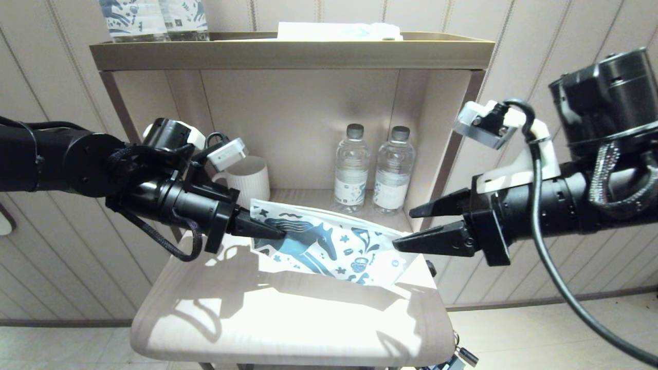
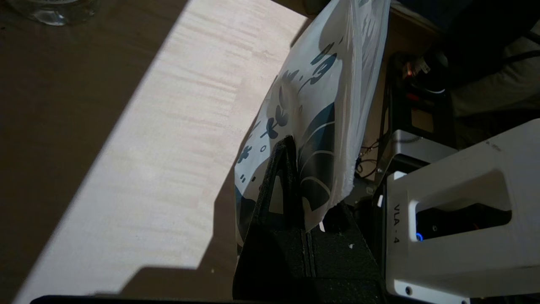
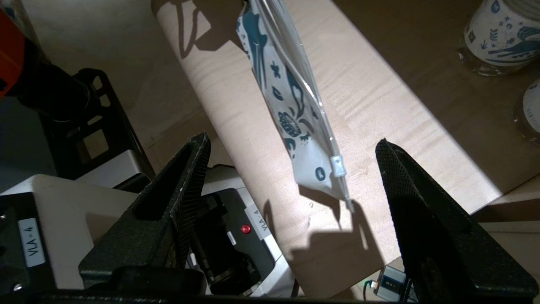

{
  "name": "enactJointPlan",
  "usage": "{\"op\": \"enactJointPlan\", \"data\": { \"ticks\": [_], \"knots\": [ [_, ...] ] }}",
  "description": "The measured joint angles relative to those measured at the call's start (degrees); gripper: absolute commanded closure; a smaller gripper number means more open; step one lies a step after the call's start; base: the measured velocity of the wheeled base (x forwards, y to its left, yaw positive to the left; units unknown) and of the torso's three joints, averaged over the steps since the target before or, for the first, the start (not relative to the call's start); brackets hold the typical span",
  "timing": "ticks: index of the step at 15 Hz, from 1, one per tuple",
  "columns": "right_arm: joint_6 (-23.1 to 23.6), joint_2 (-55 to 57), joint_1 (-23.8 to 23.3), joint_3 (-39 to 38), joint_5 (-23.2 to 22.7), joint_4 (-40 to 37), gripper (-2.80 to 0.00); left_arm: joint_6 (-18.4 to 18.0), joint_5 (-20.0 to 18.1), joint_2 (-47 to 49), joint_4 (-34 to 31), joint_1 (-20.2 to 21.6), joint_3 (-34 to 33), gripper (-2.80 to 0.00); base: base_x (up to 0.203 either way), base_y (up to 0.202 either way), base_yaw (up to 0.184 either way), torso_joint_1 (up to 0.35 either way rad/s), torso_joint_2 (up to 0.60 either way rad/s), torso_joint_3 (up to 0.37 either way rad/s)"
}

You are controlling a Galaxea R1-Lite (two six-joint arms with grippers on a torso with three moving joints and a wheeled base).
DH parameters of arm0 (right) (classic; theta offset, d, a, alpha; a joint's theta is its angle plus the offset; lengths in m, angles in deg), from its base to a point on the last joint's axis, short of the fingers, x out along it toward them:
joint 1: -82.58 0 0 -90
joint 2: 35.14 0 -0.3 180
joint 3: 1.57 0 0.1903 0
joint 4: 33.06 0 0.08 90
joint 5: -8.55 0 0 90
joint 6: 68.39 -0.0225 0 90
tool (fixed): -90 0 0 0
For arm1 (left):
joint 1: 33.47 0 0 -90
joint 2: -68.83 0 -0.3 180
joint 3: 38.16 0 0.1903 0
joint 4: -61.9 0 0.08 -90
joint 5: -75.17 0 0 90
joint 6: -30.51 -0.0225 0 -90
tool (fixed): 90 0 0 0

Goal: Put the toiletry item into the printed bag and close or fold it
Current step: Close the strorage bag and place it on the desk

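The printed bag (image 1: 329,244), a whitish pouch with a dark blue horse, hangs in the air above the wooden table (image 1: 288,318). My left gripper (image 1: 275,232) is shut on its left end, the pouch (image 2: 320,109) pinched between the black fingers (image 2: 282,177). My right gripper (image 1: 403,228) stands open at the bag's right end, its fingers either side of the corner without touching. In the right wrist view the bag (image 3: 287,105) hangs edge-on, its white zip slider (image 3: 338,165) near the lower corner. The white comb is not visible; I cannot tell whether it is inside.
Two water bottles (image 1: 372,169) and a white ribbed cup (image 1: 249,177) stand at the back of the shelf niche. Blue-printed bottles (image 1: 154,18) sit on the top shelf. The table's rounded front edge is near me.
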Motion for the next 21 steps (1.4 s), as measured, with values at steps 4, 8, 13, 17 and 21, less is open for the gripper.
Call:
{"op": "enactJointPlan", "data": {
  "ticks": [4,8,13,17,21],
  "knots": [
    [-1.0,-5.4,3.3,0.1,10.3,-0.4,-2.80,0.3,0.1,1.8,0.0,1.1,1.0,0.00,0.000,0.000,0.000,0.000,0.00,0.000],
    [-2.6,-9.5,7.4,-3.6,26.1,0.2,-2.80,0.6,0.1,2.5,-0.1,1.5,1.1,0.00,0.000,0.000,0.000,0.000,0.00,0.000],
    [-4.0,-14.2,7.6,-8.9,28.2,2.8,0.00,0.7,0.1,3.1,-0.1,2.0,0.9,0.00,0.000,0.000,0.000,0.000,0.00,0.000],
    [-3.9,-17.3,7.5,-12.1,28.2,2.8,0.00,1.9,0.3,4.6,-0.1,2.0,3.2,0.00,0.000,0.000,0.000,0.000,0.00,0.000],
    [-3.9,-18.9,7.5,-13.9,28.0,2.9,0.00,2.2,0.5,5.9,-0.1,2.4,4.2,0.00,0.000,0.000,0.000,0.000,0.00,0.000]
  ]
}}
